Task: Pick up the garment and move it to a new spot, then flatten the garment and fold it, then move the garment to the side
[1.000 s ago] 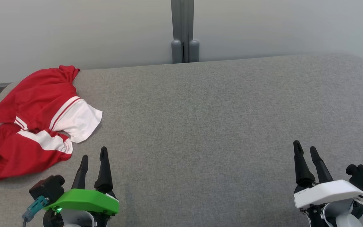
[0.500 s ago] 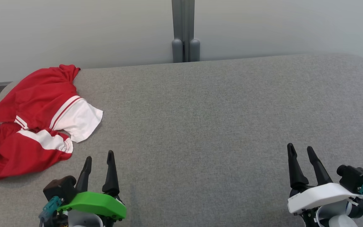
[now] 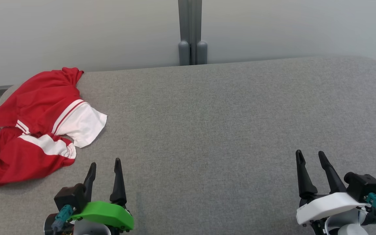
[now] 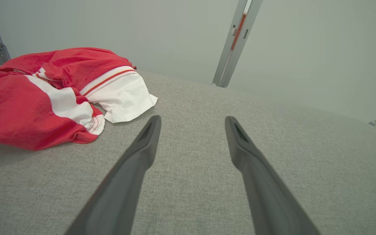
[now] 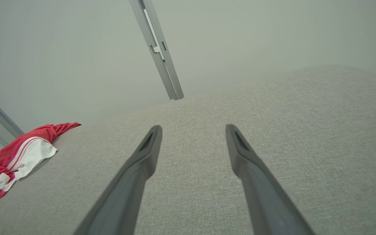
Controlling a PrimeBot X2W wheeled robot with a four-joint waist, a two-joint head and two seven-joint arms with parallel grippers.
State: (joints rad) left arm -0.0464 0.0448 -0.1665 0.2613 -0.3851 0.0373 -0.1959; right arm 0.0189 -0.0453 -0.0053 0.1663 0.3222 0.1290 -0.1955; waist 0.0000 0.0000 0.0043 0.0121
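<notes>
A crumpled red garment (image 3: 28,130) with smooth white bands lies bunched at the far-left corner of the grey woven-fabric table (image 3: 207,114). At the table's near edge, the left gripper (image 3: 105,162) and right gripper (image 3: 310,152) have their tapered dark fingers apart and empty.

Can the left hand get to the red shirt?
Probably yes. The open left gripper sits near the shirt, and nothing but grey surface lies between them.
</notes>
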